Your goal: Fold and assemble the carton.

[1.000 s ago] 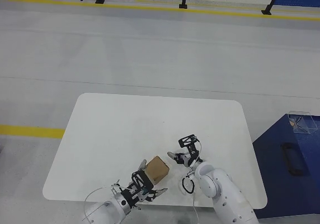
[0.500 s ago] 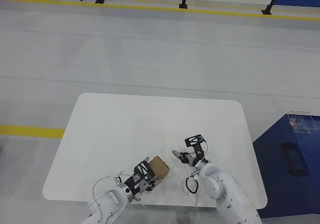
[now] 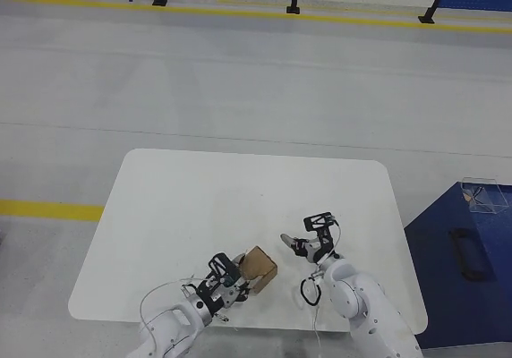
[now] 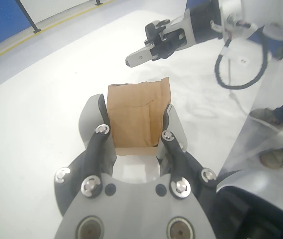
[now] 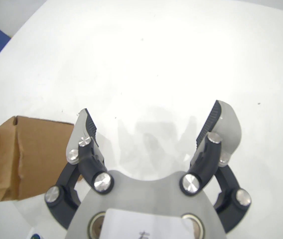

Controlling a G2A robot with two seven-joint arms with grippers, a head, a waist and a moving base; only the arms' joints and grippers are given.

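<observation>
Tabletop [image 3: 238,197]: white, carries the carton [image 3: 259,266] near its robot-side edge.
Carton: brown, creased cardboard.
Left tool [image 4: 136,105]: pinching the carton's sides.
Right tool [image 5: 151,108]: spread wide, just beside the carton, not touching.

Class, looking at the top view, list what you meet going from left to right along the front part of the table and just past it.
left gripper → carton → right gripper → blue cabinet
</observation>
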